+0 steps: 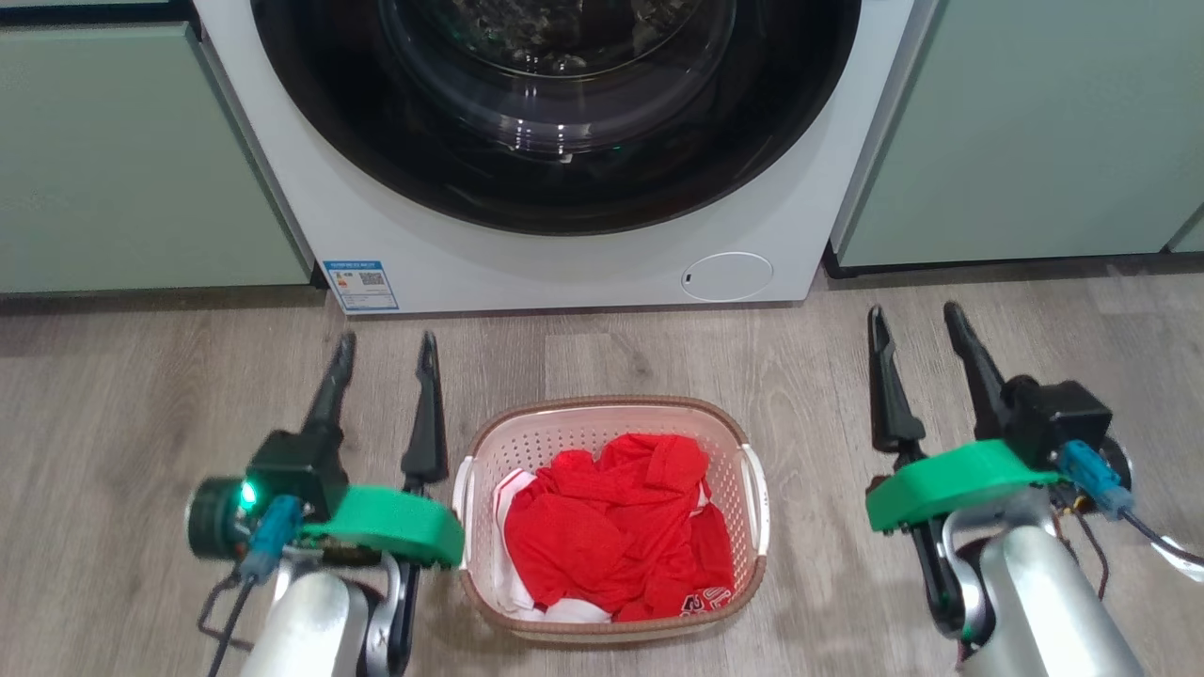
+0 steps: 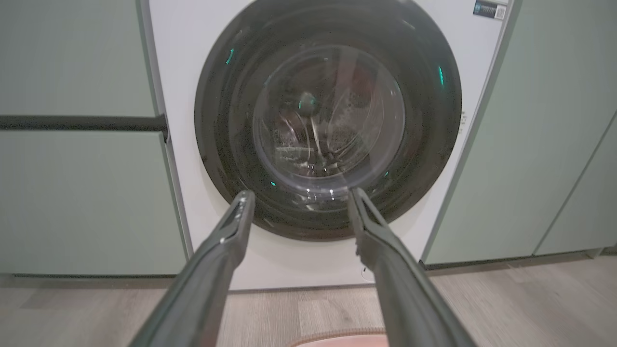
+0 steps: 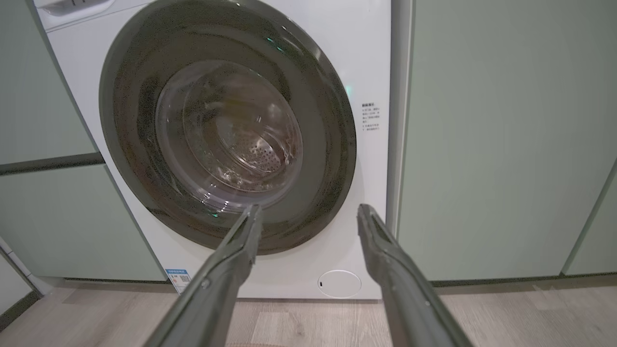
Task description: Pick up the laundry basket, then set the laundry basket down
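The laundry basket (image 1: 602, 428) stands upright on the wooden floor (image 1: 141, 395), in front of the washing machine (image 1: 423, 244) and a little apart from it. Crumpled red clothing (image 1: 611, 527) with some white fills it up to about the brown rim. The left claw (image 1: 387, 338) hangs just beside the basket's left white handle (image 1: 461, 498) without touching it, its two dark fingers spread apart and holding nothing. The right claw (image 1: 914, 310) is farther off on the other side, clear of the right handle (image 1: 755, 498), its fingers likewise apart and empty. Both claws point toward the machine's dark round door (image 1: 555, 141), which is closed, with pale green cabinets (image 1: 113, 160) either side
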Robot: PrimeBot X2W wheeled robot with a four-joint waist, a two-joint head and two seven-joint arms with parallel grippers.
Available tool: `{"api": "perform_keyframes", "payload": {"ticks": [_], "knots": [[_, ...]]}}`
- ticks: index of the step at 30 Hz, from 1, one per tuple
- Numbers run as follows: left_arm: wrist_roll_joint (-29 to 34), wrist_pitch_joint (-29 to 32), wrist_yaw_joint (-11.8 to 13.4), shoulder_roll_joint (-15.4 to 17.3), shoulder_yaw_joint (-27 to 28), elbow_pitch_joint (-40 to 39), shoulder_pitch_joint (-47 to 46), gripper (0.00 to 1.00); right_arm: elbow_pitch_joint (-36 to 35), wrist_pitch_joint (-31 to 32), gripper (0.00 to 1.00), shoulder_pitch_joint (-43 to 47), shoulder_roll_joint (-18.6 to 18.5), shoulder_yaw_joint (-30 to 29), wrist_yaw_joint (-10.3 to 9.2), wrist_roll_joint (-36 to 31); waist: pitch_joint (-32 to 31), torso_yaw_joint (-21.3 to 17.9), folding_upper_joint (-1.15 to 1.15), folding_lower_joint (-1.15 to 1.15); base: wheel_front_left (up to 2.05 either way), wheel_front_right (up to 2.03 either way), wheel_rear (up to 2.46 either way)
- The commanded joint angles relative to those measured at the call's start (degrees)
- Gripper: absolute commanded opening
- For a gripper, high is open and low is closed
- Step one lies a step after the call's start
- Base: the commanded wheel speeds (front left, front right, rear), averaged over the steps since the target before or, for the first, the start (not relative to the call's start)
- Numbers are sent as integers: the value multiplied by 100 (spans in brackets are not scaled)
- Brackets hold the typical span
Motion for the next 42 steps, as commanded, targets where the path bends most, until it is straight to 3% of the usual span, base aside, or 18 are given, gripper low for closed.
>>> {"api": "perform_keyframes", "payload": {"ticks": [1,12,42], "knots": [[-42,-28,-26,-16,218,-64,-161,100,-127,-69,100,-118,-32,98,41,53,-4,-2,0,0,0,0,0],[-119,-28,-228,-72,364,478,-206,100,349,-69,100,-181,-32,134,41,20,-5,-1,0,0,0,0,0],[-320,-28,-86,-75,261,601,-262,100,211,-69,100,-273,-32,152,41,-1,93,-58,0,0,0,0,0]]}}
